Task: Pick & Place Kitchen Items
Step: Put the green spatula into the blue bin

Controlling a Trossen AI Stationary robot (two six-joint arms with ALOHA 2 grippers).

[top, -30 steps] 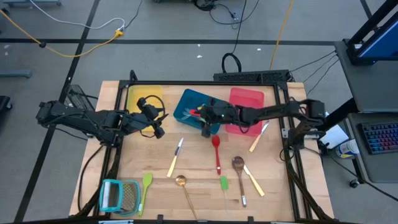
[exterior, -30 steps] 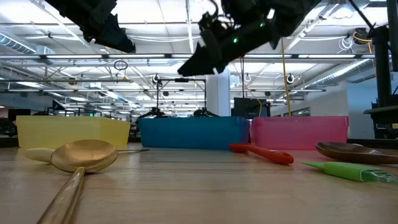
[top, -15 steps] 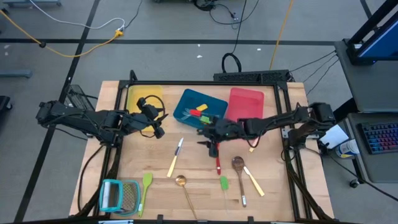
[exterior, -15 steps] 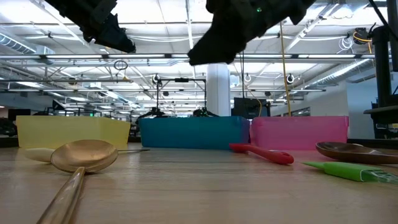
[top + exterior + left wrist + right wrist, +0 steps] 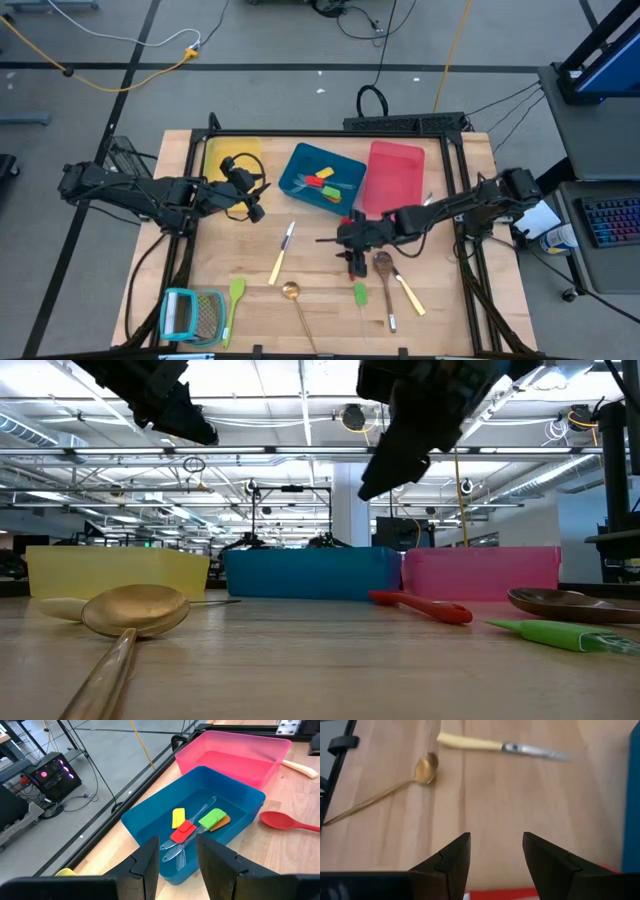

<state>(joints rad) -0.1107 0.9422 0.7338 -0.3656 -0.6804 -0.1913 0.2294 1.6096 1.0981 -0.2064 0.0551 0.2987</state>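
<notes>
Right gripper (image 5: 350,243) hovers mid-table over red spoon (image 5: 351,262), fingers (image 5: 451,862) apart and empty, likely moving on toward small green spatula next. Left gripper (image 5: 250,192) waits far-left beside yellow tray (image 5: 214,152), fingers (image 5: 146,867) apart, nothing held. Blue tray (image 5: 150,824) already holds small yellow, red, green tools (image 5: 187,825); pink tray (image 5: 398,170) looks empty. Still on table: cream-handled knife (image 5: 485,745), brass spoon (image 5: 410,777), wooden spoon (image 5: 383,264) just right of red spoon, green spatulas (image 5: 237,292). Wooden spoon crowds approach; grater (image 5: 190,315) near-left, well clear.
</notes>
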